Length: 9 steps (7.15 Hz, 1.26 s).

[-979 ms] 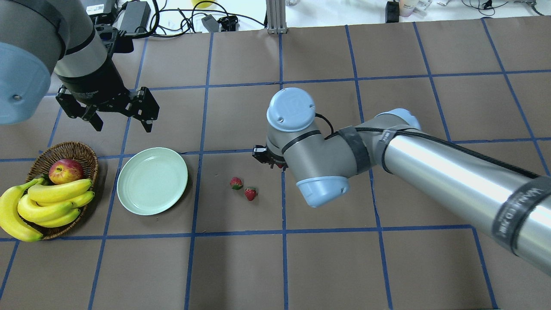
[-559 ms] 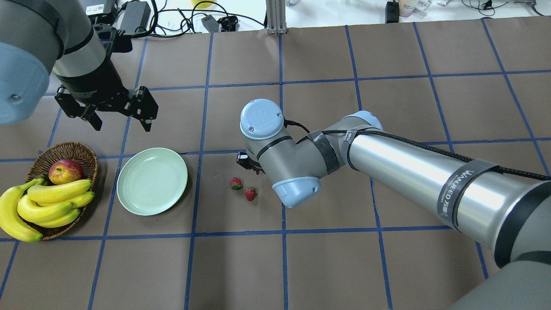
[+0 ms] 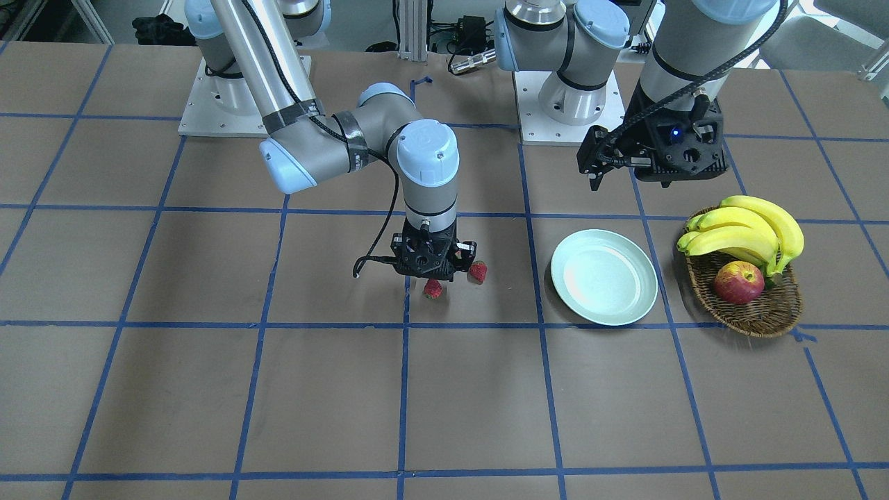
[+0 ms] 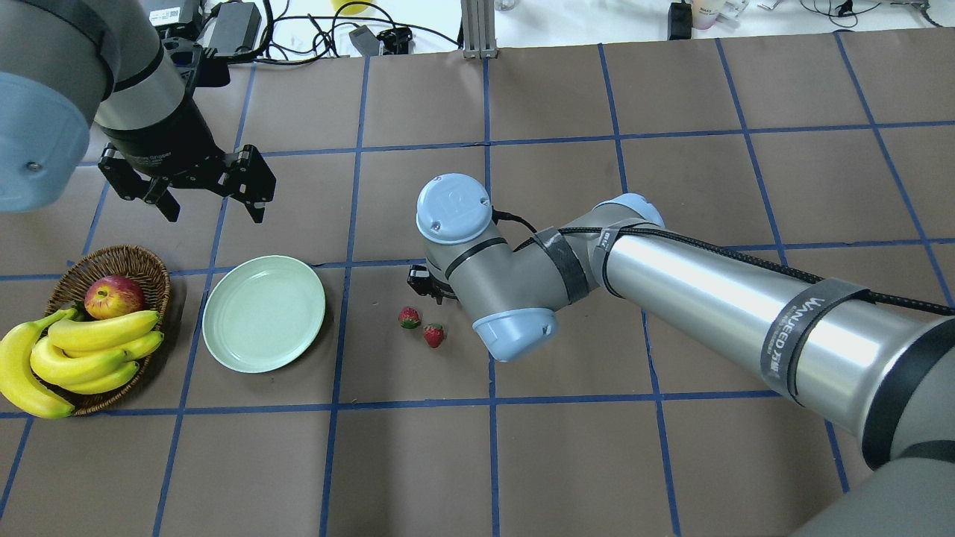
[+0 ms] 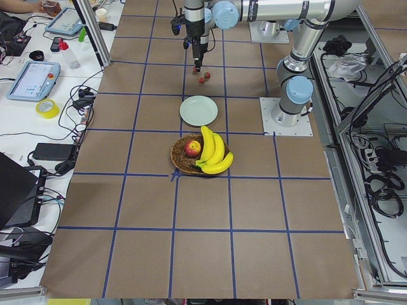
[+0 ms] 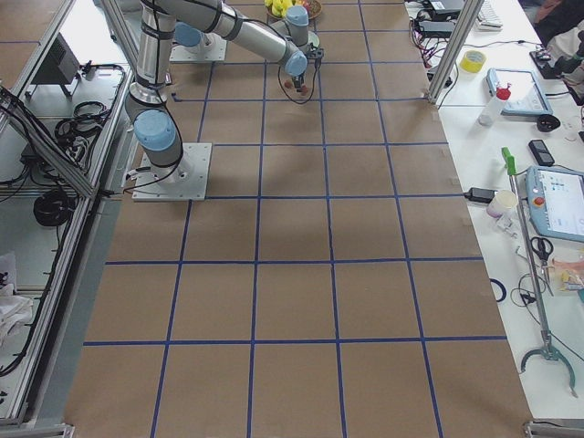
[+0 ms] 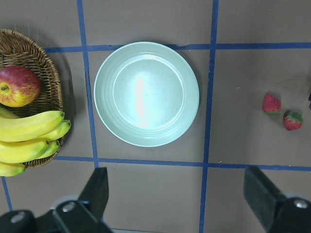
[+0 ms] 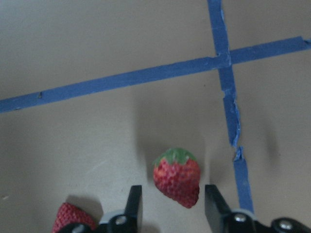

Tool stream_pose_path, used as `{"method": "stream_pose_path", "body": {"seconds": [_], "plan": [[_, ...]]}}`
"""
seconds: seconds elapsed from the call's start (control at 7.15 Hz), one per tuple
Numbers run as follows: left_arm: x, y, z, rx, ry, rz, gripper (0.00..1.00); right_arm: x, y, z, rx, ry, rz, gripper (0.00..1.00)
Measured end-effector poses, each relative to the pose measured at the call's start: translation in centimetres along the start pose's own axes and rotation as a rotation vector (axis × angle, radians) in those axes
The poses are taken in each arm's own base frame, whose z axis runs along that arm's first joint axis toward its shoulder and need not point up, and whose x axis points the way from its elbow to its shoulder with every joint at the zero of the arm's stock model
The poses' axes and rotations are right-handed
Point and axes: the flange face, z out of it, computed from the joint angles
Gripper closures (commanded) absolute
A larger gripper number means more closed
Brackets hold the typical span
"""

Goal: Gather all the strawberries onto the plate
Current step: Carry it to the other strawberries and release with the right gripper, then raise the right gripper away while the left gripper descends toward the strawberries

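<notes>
Your right arm (image 4: 671,276) has swung toward the left end of the worktop (image 4: 597,462) since a second ago. The right tool (image 8: 173,191) now hangs low over one strawberry (image 8: 177,175), its fingers (image 8: 133,206) parted slightly wider than the fruit and gripping nothing I can see. That strawberry lies mid-worktop beside a tape crossing (image 8: 223,58); a second strawberry (image 4: 433,335) and a third strawberry (image 4: 409,318) lie close by on the plate's side. The plate (image 4: 224,350), nearer the left end, holds none yet. Your left tool (image 4: 214,215) hovers wide open near the plate. You're just releasing the strawberry, I'd judge: open wider, then lift away, leaving it on the worktop.
</notes>
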Motion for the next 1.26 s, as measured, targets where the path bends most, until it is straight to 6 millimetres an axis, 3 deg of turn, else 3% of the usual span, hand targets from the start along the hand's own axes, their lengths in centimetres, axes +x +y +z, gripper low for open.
{"method": "stream_pose_path", "body": {"seconds": [0.28,0.42,0.84,0.98,1.26], "plan": [[-0.2,-0.4,0.4,-0.008,0.003,-0.012,0.0,0.9,-0.2,-2.9,0.003,0.008,-0.071,0.0],[-0.2,-0.8,1.2,-0.018,0.005,-0.015,0.0,3.2,-1.5,-5.7,-0.014,0.031,-0.116,0.0],[2.7,-2.9,7.2,0.048,0.138,-0.044,0.0,16.5,-10.2,-14.4,-0.033,0.049,-0.156,0.0],[4.3,-2.9,9.7,0.043,0.178,-0.06,0.0,19.3,-12.3,-17.7,-0.015,0.048,-0.148,0.0],[8.6,-2.6,14.1,0.022,0.226,-0.119,0.0,20.6,-13.8,-25.3,0.013,0.041,-0.144,0.0]]}}
